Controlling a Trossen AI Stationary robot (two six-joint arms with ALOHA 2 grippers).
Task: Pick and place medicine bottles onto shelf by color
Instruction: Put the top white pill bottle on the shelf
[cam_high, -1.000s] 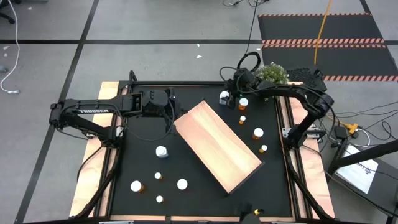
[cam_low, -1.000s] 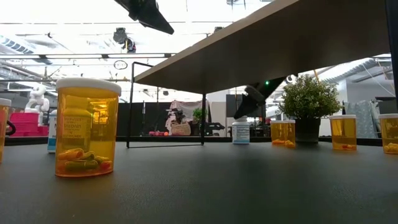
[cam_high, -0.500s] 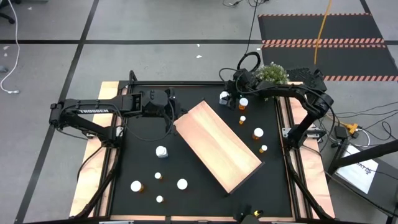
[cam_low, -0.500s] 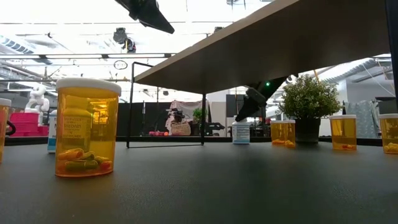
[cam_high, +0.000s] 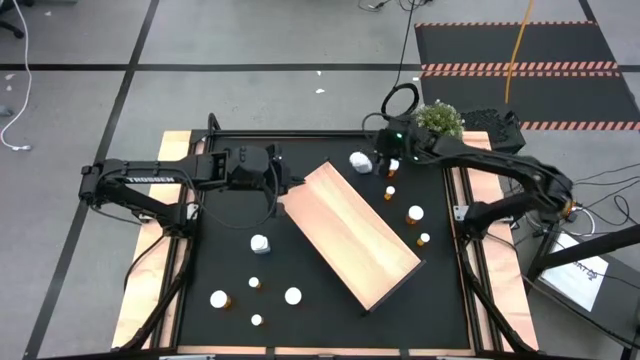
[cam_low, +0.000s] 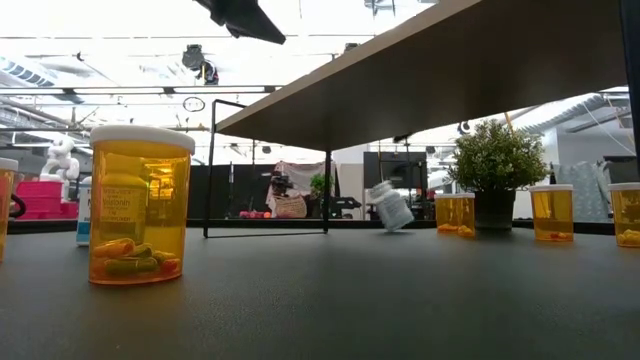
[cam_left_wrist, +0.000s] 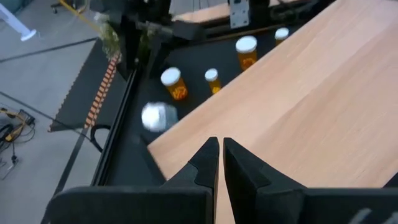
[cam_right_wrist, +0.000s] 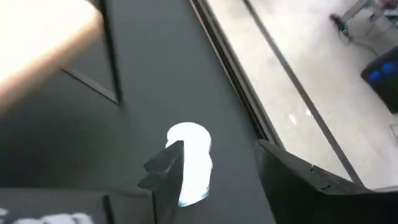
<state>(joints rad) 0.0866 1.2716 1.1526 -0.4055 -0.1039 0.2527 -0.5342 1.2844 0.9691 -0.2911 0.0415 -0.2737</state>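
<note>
Right gripper (cam_right_wrist: 214, 171) jaws apart around tilted white bottle (cam_high: 360, 160), not clamped, near shelf (cam_high: 350, 235) far corner; left gripper (cam_left_wrist: 216, 163) shut, empty, over shelf edge.

You had a black table mat (cam_high: 230, 250) carrying the light-wood shelf (cam_high: 350, 235), set diagonally across the middle toward the right edge. Orange bottles (cam_high: 414, 214) stood between the shelf and the right edge; a white bottle (cam_high: 360, 160) sat tilted near the far edge beside a potted plant (cam_high: 438, 119). More bottles (cam_high: 260, 243) were scattered toward the near-left corner.
</note>
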